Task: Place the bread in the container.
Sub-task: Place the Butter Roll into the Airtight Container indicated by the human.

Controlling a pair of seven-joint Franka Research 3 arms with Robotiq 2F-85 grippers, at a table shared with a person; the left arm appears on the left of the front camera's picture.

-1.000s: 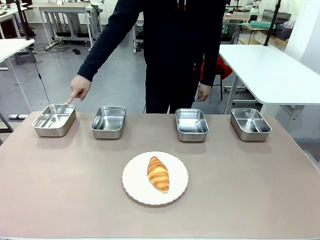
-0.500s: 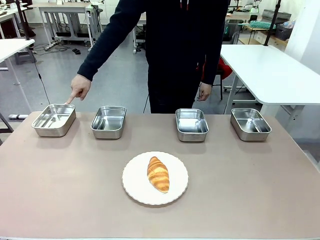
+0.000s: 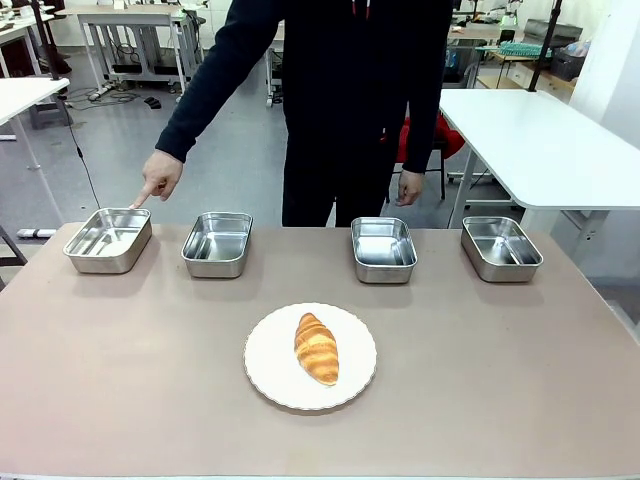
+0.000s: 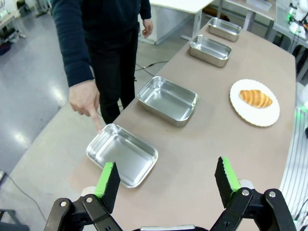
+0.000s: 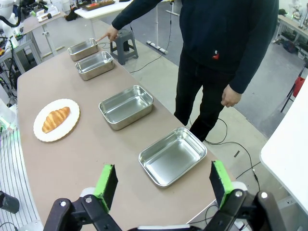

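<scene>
The bread [image 3: 316, 348] lies lengthwise in the middle of a round white plate [image 3: 265, 372] on the near half of the counter [image 3: 500, 380]. Nothing touches it. Its narrow ends point toward and away from the person.

Four steel trays stand in a row along the far edge. The person's hand [image 3: 158, 177] points a finger down at the leftmost one, so I take that as the container [image 3: 105, 262]. It is empty and well apart from the plate.

The left gripper [image 4: 167, 175] hangs above the counter's left end with its jaws spread wide and nothing between them. The right gripper [image 5: 161, 179] hangs the same way above the right end.

The bread is probably light and soft, with a crust that flakes or dents under pressure, though from this distance I cannot tell whether it is real pastry or a firmer model. The best hold is likely across the thick middle, pads on the two long flanks and closing gently. The tapered tips would slip or break. The smooth plate may let the bread slide during closing.
</scene>
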